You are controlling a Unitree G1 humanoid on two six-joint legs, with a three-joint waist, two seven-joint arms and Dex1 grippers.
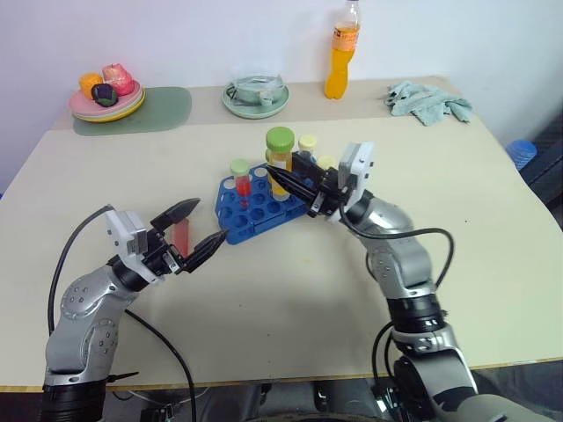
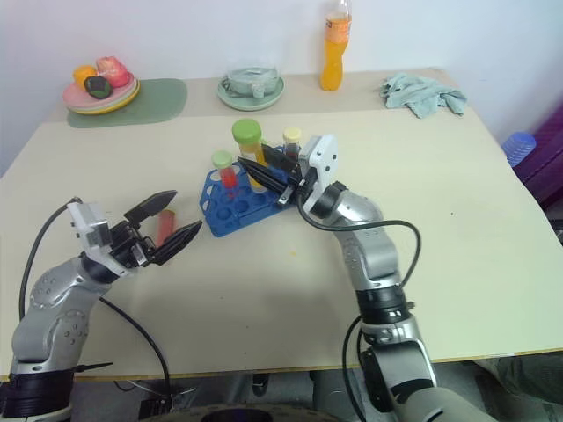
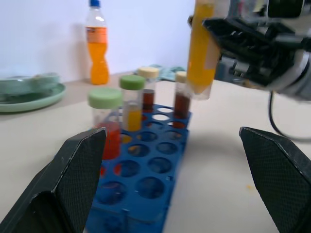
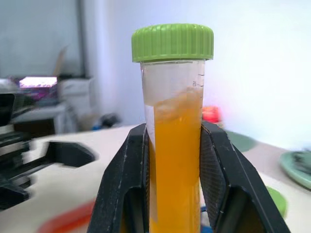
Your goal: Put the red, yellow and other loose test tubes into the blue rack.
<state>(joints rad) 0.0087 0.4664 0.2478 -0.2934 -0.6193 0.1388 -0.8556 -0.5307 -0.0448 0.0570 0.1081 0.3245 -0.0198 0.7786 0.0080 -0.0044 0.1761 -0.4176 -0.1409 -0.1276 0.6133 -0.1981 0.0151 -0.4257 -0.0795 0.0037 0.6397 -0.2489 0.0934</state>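
Blue rack [image 1: 255, 204] on counter [image 1: 290, 290], holding red tube [image 1: 241, 182] and perhaps three others upright. Right hand [image 1: 283, 180] clamped on upright yellow-orange tube [image 1: 280, 158] above rack. Left hand [image 1: 195, 229] spread wide, empty.

The left arm reaches forward low over the table, elbow bent, its wrist turned inward; the left gripper [image 1: 192, 230] points forward and toward the right, its two black fingers spread wide with nothing between them; the right arm rises from the near edge, elbow bent, forearm angled inward; the right gripper [image 1: 290, 180] points forward and to the left, tilted slightly upward, its fingers [image 4: 124, 184] clamped on a yellow tube [image 4: 175, 165] held upright.
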